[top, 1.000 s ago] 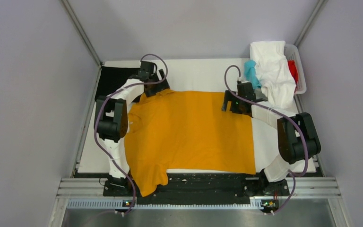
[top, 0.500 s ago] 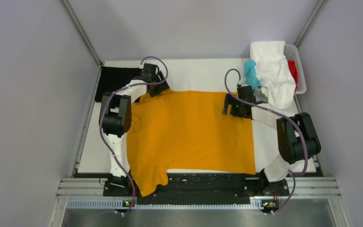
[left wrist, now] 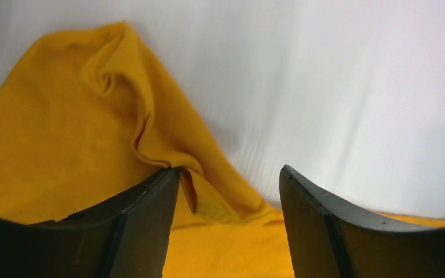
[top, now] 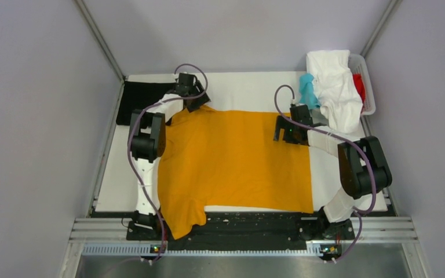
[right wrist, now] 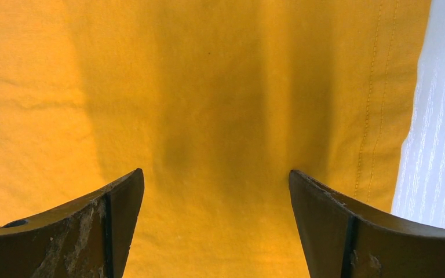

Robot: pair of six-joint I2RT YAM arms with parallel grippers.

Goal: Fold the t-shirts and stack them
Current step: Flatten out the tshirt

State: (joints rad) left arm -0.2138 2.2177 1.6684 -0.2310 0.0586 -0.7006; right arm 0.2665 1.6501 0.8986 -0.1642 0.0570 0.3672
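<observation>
Clearly, the mustard-orange short-sleeved cotton t-shirt (top: 237, 159) lay spread flat across the white counter (top: 243, 87), sleeves to the left. The left hand (left wrist: 230, 171) stood part-open at the bunched far sleeve, a ridge of cloth brushing its inner edge but nothing clamped. The right hand (right wrist: 215, 172) gaped wide over the hem, empty. Closing on that ridge alone would probably catch a single layer, so lifting could drag the body askew and wrinkle it.

Soft, matt cloth with a double-stitched hem on the mustard-orange t-shirt (top: 237, 162). Smooth white sheeting, finely ribbed, on the desk (top: 243, 87). Dark matt plastic, scuffed, on the right pincer (right wrist: 214, 174); cleaner on the left pincer (left wrist: 229, 171). White plastic for the basket (top: 371, 95).
</observation>
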